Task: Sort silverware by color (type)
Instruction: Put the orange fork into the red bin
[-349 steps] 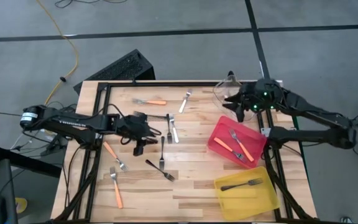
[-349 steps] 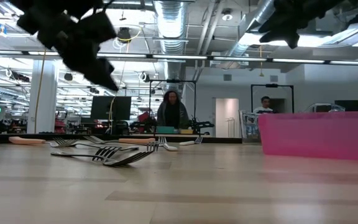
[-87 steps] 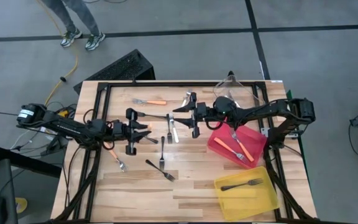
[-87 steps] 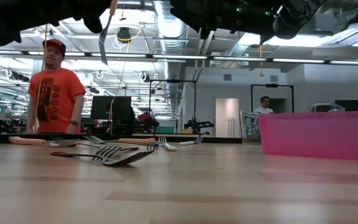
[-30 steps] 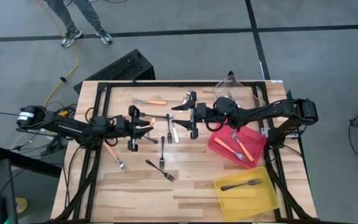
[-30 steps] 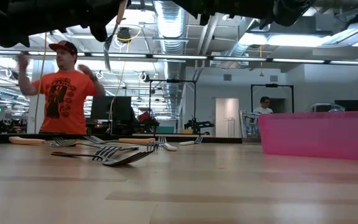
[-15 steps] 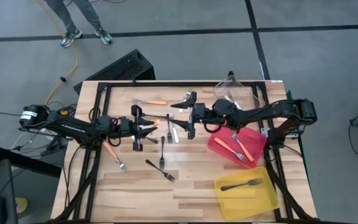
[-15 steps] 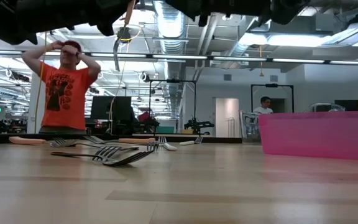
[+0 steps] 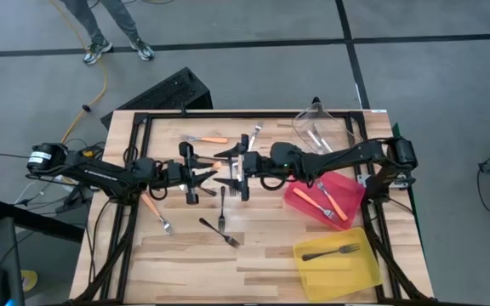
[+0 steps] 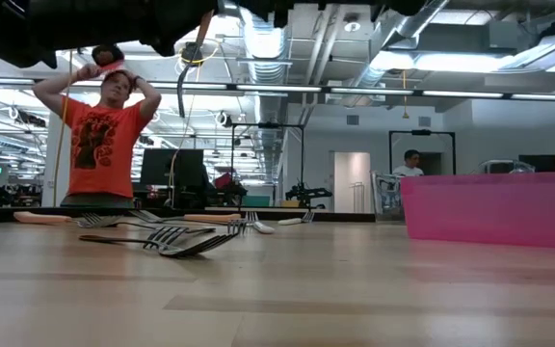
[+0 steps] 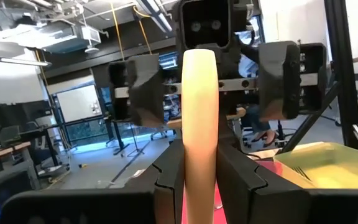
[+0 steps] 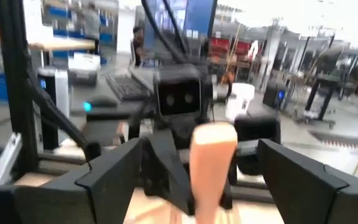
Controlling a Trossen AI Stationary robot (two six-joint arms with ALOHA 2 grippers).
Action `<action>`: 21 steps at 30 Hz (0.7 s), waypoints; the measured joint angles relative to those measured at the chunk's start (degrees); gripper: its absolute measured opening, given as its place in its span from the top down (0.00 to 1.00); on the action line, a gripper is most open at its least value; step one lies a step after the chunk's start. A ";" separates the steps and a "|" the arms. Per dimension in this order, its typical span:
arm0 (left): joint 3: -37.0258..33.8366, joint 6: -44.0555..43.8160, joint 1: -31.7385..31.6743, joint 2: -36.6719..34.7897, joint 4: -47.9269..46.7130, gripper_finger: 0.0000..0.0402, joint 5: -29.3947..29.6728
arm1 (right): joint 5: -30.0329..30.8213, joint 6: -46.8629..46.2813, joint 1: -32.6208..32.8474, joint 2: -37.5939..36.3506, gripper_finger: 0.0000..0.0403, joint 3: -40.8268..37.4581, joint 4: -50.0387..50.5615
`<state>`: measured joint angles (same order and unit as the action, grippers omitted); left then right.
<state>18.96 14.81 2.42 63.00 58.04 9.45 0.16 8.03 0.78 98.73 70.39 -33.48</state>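
The left gripper (image 9: 204, 174) hangs above the middle of the pale wooden table (image 9: 262, 255) and pinches the orange-handled fork (image 11: 199, 118) between its two dark fingers (image 11: 166, 180), with the handle pointing toward the other arm. The right gripper (image 9: 230, 166) has its jaws spread wide, and in the right wrist view the orange handle stands between its fingers (image 12: 114, 171) without touching them. A second ago this gripper was farther toward the red plastic bin (image 9: 300, 191); now it has moved closer, so the two grippers meet end to end, and its jaws are wide open. The left gripper has hardly moved sideways, with the same grip on the fork. The red bin has two orange-handled forks (image 9: 330, 202) inside. Near it, at the table corner, the yellow plastic bin (image 9: 360, 272) holds one black fork (image 9: 330, 252), and the clear plastic bin (image 9: 313, 127) beyond the red bin holds pale forks that I cannot count. On the table beside the grippers lie two black forks (image 9: 221, 223), one more orange-handled fork (image 9: 156, 211), another one with orange handle (image 9: 207, 138) near the far edge, and a pale fork (image 9: 253, 132) close to it; these have not moved. In the room behind, a person in an orange shirt (image 10: 99, 140) now has both hands raised to the head.
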 joint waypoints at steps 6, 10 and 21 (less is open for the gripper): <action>0.00 -0.15 0.00 0.00 -0.46 0.86 -0.16 | 0.02 0.18 -0.20 1.89 0.18 2.81 3.85; 0.00 -0.04 0.00 0.00 -0.46 0.86 -0.29 | 0.71 0.39 -0.17 3.03 0.26 3.57 3.25; -0.04 -0.55 0.00 0.00 -0.57 0.86 -1.15 | 1.48 -0.24 -0.22 3.05 0.75 3.54 4.83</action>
<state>18.92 14.26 2.42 63.00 57.47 8.29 1.64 7.79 0.56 101.78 73.93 -28.65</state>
